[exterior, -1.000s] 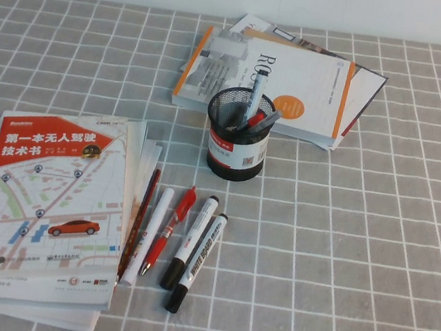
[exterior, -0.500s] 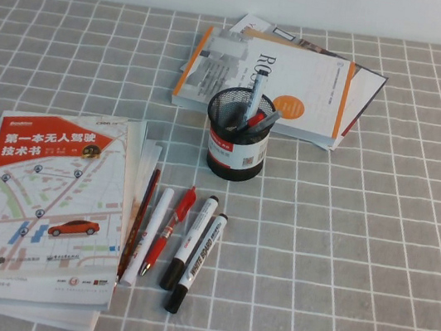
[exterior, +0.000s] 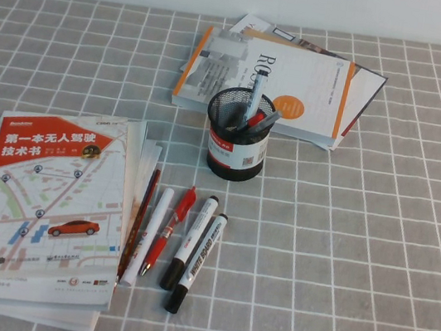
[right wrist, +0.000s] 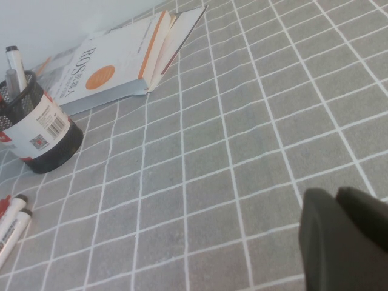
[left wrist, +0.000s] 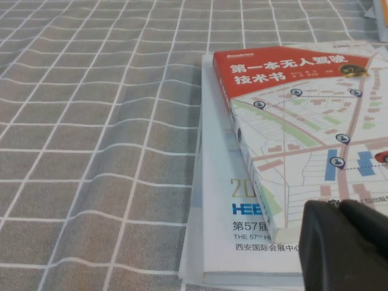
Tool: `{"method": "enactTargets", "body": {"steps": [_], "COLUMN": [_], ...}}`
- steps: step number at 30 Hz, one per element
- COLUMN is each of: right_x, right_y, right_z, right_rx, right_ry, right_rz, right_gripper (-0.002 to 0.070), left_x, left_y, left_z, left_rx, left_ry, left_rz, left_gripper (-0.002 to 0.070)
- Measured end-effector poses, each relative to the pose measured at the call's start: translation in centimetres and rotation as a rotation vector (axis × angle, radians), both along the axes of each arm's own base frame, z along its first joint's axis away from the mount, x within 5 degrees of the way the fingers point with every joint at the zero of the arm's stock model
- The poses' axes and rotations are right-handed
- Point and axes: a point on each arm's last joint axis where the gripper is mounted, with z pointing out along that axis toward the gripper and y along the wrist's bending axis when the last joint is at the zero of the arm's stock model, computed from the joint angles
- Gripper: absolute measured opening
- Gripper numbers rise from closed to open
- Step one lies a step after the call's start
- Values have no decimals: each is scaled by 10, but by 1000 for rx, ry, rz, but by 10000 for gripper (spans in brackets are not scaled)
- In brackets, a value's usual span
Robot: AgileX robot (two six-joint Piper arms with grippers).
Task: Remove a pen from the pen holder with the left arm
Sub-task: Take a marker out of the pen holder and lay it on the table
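Observation:
A black mesh pen holder [exterior: 239, 135] stands mid-table with a few pens [exterior: 254, 95] sticking out of it; it also shows in the right wrist view [right wrist: 39, 130]. Neither arm appears in the high view. My left gripper [left wrist: 336, 206] hovers shut and empty over the near corner of the red map-cover book [left wrist: 303, 121], well away from the holder. My right gripper [right wrist: 335, 195] is shut with nothing in it, above bare grey checked cloth to the holder's right.
Several pens and markers [exterior: 175, 238] lie side by side in front of the holder, next to the red book [exterior: 48, 197] on its stack of papers. Two stacked books [exterior: 276, 78] lie behind the holder by the wall.

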Motion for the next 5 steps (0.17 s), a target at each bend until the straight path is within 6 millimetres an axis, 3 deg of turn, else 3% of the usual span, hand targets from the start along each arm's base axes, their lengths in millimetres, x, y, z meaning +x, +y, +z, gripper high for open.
{"method": "enactTargets", "body": {"steps": [5], "right_x": [0], "right_y": [0], "right_z": [0], "right_rx": [0], "right_ry": [0], "right_rz": [0], "right_gripper": [-13], "left_x": [0], "left_y": [0], "left_z": [0], "left_rx": [0], "left_ry": [0], "left_rz": [0], "left_gripper": [-1]}}
